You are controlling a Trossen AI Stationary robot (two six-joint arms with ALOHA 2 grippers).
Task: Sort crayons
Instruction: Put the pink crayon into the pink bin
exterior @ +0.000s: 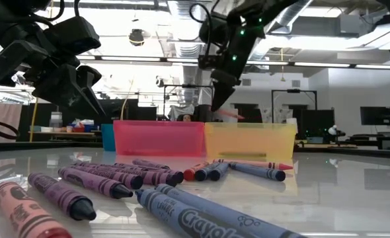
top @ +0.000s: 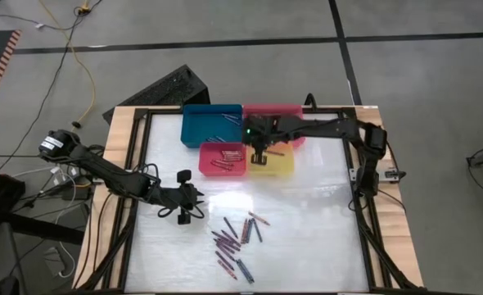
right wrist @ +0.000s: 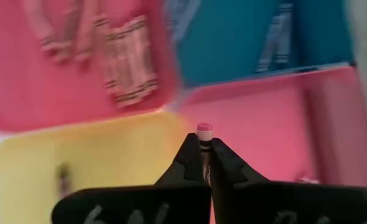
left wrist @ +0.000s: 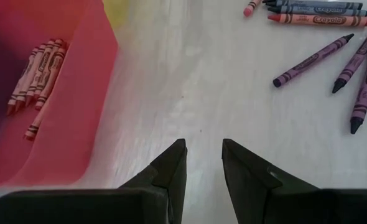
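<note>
Pink crayon (right wrist: 204,132) clenched nearly level in right gripper (right wrist: 204,163) over yellow tray (top: 276,166); left gripper (left wrist: 203,163) parted, empty.

The worktop (top: 307,238) has a smooth, glossy white surface that mirrors the ceiling lights, edged by a pale wooden border (top: 123,139) with visible grain and dark metal framing. The crayons (exterior: 109,180) are waxy sticks wrapped in matt printed paper, their bare tips slightly shiny. The red tray (left wrist: 71,118), the yellow tray (exterior: 251,140), the pink tray (right wrist: 264,130) and the blue tray (right wrist: 233,43) look like smooth, translucent plastic with a soft sheen. The left end effector (left wrist: 203,163) has matt black fingers (left wrist: 168,168), seemingly hard plastic. The right end effector (right wrist: 204,155) looks likewise dull and dark. The floor (top: 430,90) beyond the worktop's far edge is smooth grey concrete.
</note>
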